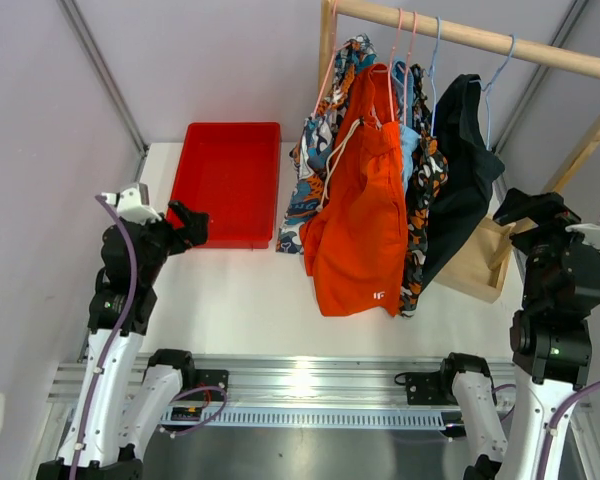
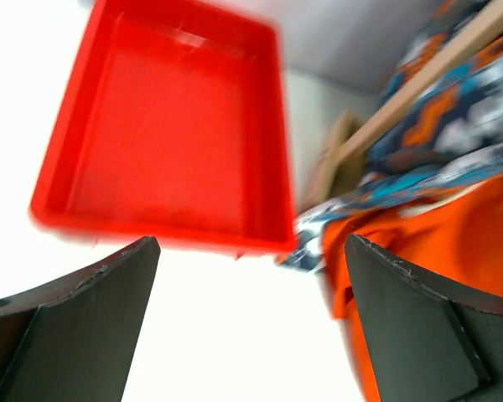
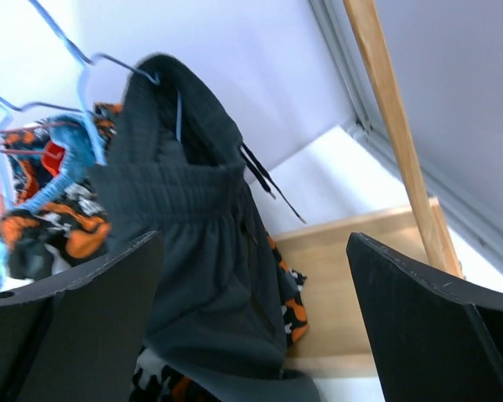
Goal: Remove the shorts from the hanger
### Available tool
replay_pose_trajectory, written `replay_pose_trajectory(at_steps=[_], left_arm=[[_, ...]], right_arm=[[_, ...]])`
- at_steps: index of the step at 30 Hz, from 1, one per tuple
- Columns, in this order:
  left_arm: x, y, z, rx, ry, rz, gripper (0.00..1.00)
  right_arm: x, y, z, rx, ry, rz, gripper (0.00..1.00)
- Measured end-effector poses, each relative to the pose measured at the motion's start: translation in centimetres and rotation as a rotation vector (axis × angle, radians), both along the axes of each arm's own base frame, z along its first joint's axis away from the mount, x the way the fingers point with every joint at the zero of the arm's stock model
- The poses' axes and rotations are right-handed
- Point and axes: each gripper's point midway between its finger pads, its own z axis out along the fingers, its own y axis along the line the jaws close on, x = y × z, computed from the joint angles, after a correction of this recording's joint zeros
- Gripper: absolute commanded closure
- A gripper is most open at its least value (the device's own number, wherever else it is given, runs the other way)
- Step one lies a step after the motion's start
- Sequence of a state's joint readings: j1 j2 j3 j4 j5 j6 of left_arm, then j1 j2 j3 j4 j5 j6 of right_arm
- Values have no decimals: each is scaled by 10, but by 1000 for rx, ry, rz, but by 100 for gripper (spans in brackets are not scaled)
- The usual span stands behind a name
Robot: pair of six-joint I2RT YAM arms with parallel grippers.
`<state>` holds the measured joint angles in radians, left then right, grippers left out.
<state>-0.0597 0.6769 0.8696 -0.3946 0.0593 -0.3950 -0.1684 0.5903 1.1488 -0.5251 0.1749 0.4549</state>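
Five shorts hang on hangers from a wooden rail (image 1: 480, 38): wave-print shorts (image 1: 315, 150) at the left, bright orange shorts (image 1: 365, 215) in front, light blue shorts (image 1: 410, 140) mostly hidden, blotched shorts (image 1: 420, 220), and black shorts (image 1: 462, 170) at the right. My left gripper (image 1: 192, 226) is open and empty by the near edge of the red tray (image 1: 230, 180); its wrist view shows the orange shorts (image 2: 453, 243) to the right. My right gripper (image 1: 525, 208) is open and empty, close to the right of the black shorts (image 3: 210, 251), which hang on a blue hanger (image 3: 84, 92).
The rack's wooden base (image 1: 480, 260) lies at the right under the clothes, with an upright post (image 3: 398, 126) beside my right gripper. The red tray (image 2: 168, 142) is empty. Grey walls enclose the white table (image 1: 240, 300).
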Motion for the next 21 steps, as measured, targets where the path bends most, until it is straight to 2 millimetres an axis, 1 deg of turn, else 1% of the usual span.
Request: replay_pose_trajectory(at_steps=[2, 3, 4, 5, 8, 9, 10, 12, 15, 19, 20, 21], left_arm=[[-4, 6, -18, 25, 34, 27, 1], [-6, 8, -23, 34, 49, 35, 1], [-7, 10, -29, 43, 63, 42, 1], [-8, 10, -31, 52, 73, 44, 1], [-8, 12, -32, 74, 71, 43, 1], [-8, 12, -32, 78, 71, 44, 1], [-8, 13, -32, 85, 71, 45, 1], [-9, 13, -33, 91, 77, 42, 1], [-9, 11, -34, 104, 81, 33, 1], [-8, 10, -37, 112, 89, 21, 1], [-9, 7, -37, 113, 91, 10, 1], [-9, 3, -37, 114, 89, -8, 1]], right_arm=[[-4, 0, 12, -18, -16, 0, 1], [-7, 2, 23, -37, -32, 7, 0], [-9, 2, 29, -45, -43, 10, 0], [-11, 4, 39, -62, -60, 21, 1], [-13, 11, 73, -107, -114, 56, 1], [-12, 12, 83, -120, -126, 67, 1], [-9, 14, 97, -136, -146, 80, 1], [-1, 18, 117, -163, -166, 109, 2], [22, 23, 141, -189, -171, 157, 3], [56, 27, 151, -193, -144, 207, 3], [66, 28, 151, -191, -131, 222, 2], [72, 31, 154, -191, -128, 236, 3]])
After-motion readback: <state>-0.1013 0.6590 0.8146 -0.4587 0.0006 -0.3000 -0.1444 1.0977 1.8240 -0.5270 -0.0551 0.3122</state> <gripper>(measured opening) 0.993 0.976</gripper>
